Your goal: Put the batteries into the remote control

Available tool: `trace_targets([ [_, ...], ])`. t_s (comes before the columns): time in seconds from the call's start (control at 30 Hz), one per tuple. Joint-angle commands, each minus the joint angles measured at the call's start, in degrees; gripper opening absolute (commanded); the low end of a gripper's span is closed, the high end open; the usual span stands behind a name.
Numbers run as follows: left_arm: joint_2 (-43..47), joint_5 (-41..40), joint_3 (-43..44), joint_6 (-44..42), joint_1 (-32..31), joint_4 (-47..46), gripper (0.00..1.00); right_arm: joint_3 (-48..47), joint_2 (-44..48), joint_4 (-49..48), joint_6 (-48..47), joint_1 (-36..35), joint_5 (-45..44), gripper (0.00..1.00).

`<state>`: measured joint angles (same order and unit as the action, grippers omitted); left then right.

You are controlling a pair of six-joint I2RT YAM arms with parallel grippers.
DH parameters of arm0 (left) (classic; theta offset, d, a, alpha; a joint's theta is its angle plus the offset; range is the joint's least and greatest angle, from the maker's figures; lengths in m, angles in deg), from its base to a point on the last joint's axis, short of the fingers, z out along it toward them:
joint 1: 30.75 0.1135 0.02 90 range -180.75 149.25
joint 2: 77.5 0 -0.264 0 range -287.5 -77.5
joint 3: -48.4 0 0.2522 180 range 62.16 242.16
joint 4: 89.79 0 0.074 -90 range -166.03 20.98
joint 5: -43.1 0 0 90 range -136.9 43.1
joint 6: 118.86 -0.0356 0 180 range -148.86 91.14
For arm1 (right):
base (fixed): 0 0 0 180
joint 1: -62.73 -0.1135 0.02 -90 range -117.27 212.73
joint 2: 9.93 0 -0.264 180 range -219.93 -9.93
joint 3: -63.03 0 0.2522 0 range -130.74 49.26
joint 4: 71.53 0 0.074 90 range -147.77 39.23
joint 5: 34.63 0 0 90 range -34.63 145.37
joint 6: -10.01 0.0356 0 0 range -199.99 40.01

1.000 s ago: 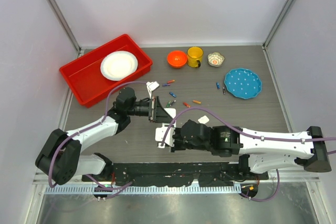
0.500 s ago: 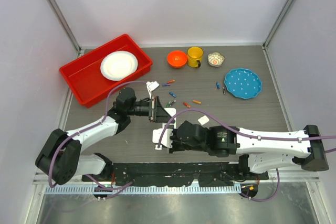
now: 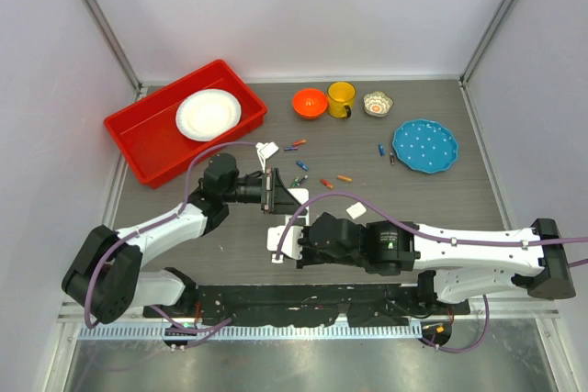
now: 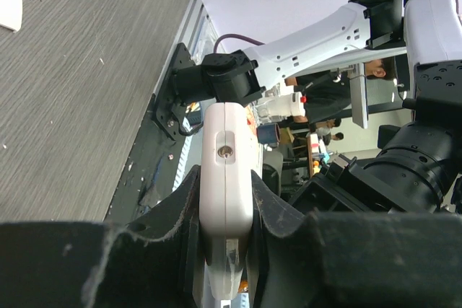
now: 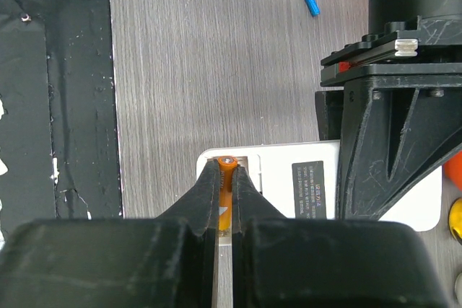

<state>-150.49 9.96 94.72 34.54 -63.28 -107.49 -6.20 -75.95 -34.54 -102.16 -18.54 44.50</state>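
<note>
The remote control [image 3: 278, 238] is held up above the front part of the table, and its battery bay is open. My left gripper [image 3: 276, 195] is shut on the remote's far end; the left wrist view shows the gripper [image 4: 226, 192] clamping the white remote [image 4: 226, 149] edge-on. My right gripper [image 3: 299, 243] is shut on an orange battery [image 5: 228, 167] and holds it in the open bay at the end of the remote [image 5: 289, 178]. Several loose batteries [image 3: 297, 178] lie further back on the table, and a blue battery [image 5: 310, 0] shows in the right wrist view.
A small white camera is mounted on the left arm behind the gripper, and another white piece [image 3: 356, 211] lies by the right arm. A red tray [image 3: 138, 130] with a white plate is at the back left. An orange bowl [image 3: 310, 102], a yellow mug [image 3: 342, 97], a small bowl [image 3: 377, 103] and a blue plate [image 3: 424, 145] stand at the back.
My right gripper has barely moved with the orange battery, and the remote has stayed where it was. The left arm has hardly moved.
</note>
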Motion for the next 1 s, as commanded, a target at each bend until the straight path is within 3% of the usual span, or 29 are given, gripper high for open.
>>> trace_targets([
  [0.0,2.9,2.4,1.0,2.3,-0.2,-4.0,0.0,-0.1,-0.8,5.8,0.4,-0.1,-2.0,0.01],
  [0.27,3.1,1.5,0.3,1.6,-0.1,-3.2,0.0,-1.1,-0.4,4.0,1.9,-0.1,-2.6,0.16],
  [0.47,3.6,0.9,0.6,0.2,-0.2,-0.6,0.0,-1.4,-0.4,3.1,2.2,-0.1,-3.0,0.19],
  [0.73,3.2,0.5,0.6,-1.3,-0.1,1.6,0.0,-1.3,0.8,1.3,2.5,-0.1,-3.4,0.19],
  [0.97,3.2,0.9,0.9,-1.3,-0.2,1.5,0.0,-1.1,1.4,2.8,1.3,-0.1,-1.3,0.1],
])
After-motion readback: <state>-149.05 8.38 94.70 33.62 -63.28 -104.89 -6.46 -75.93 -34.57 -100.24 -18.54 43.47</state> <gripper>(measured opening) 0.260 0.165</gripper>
